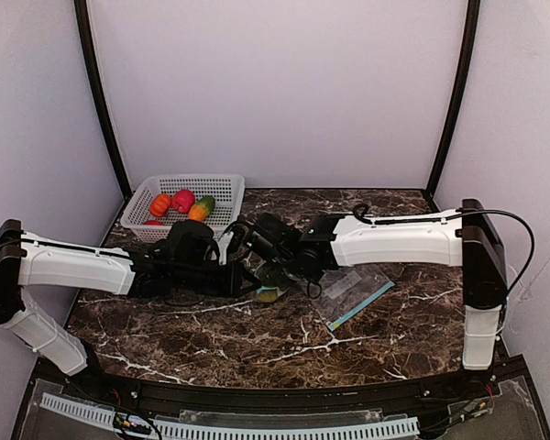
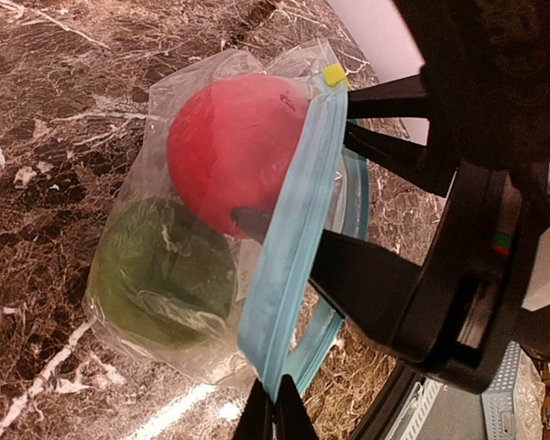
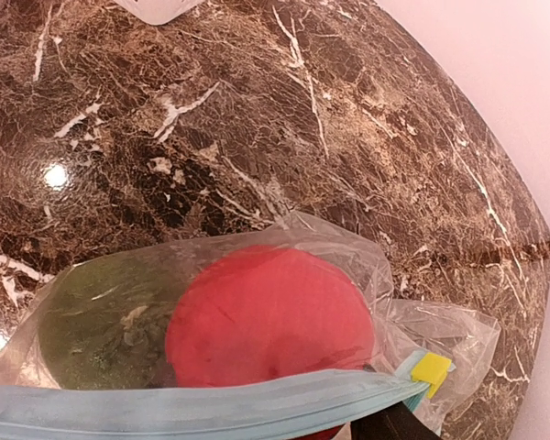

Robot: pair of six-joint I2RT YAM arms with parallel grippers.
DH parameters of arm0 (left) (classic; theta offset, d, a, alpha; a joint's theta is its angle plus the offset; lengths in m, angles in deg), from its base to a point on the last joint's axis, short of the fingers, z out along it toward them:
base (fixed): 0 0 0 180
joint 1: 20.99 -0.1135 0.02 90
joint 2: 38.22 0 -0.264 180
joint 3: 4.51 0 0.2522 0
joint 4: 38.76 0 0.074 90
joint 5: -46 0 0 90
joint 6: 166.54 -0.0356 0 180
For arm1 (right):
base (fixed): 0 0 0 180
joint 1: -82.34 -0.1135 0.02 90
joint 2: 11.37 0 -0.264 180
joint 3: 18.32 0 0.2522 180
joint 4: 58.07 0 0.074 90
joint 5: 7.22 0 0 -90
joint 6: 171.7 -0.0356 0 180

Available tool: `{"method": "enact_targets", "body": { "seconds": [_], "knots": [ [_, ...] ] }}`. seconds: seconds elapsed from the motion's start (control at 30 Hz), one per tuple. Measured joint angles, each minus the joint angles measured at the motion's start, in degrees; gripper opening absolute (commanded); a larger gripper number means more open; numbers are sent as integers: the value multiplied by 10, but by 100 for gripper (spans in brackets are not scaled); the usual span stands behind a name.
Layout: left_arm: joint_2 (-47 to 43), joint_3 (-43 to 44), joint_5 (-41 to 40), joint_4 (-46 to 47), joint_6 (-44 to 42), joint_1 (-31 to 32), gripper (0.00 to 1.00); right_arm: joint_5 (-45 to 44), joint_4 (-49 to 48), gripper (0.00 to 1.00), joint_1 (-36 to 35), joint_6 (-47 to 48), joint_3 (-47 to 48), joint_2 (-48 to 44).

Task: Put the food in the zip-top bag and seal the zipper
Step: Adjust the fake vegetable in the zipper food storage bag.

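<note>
Bagged: round red toy fruit (image 2: pixel 229 147), green one (image 2: pixel 160 275).
Pending: I see white basket (image 1: pixel 222 186) fruits (image 1: pixel 183 201); blue zipper (image 2: pixel 289 229) open.
Left jaws: clamping zipper.
Right jaws: apart; grip unclear.

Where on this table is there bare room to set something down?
Bare table runs along the near edge, and behind the right arm at back right. Crowded: the middle, where left claw and right claw meet at the zip-top bag, the second bag beside it, the basket back left.
</note>
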Motion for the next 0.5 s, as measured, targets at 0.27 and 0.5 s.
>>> {"method": "enact_targets", "body": {
  "seconds": [0.27, 0.5],
  "knots": [
    [-6, 0, 6, 10, 7, 0, 1, 11, 0, 72, 4, 9, 0, 0],
    [-6, 0, 6, 10, 16, -3, 1, 117, -2, 93, 12, 16, -6, -46]
  ]
}}
